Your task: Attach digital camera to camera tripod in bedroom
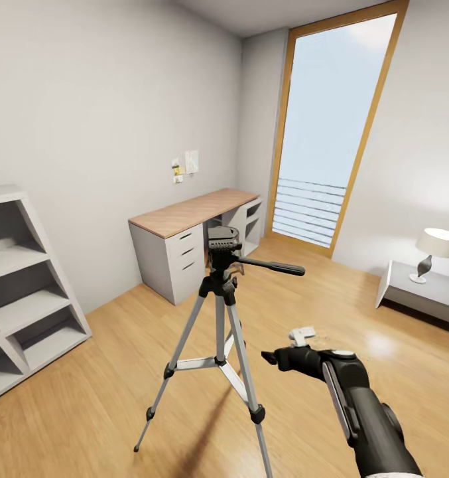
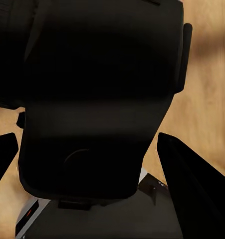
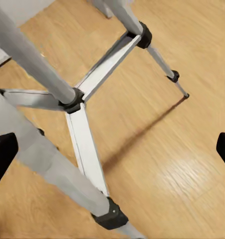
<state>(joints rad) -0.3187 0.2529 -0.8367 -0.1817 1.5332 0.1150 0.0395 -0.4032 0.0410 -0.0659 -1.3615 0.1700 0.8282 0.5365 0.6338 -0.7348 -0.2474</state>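
Head view: we see the camera tripod [image 1: 219,312] standing on the wooden floor [image 1: 105,398] mid-room, head bare, right gripper [image 1: 272,358] beside its legs. Left wrist view: left gripper [image 2: 87,154] holds the digital camera [image 2: 97,99]. Right wrist view: jaws wide, empty. Approach step; next we judge raising the camera onto the head.

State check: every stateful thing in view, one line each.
Silver-legged camera tripod with black head: upright, legs spread, head bare.
Small black digital camera: between the left gripper's fingers, close to the lens; grip unclear.
Right gripper: open, empty, beside the tripod's legs.
White-shaded table lamp: unlit.
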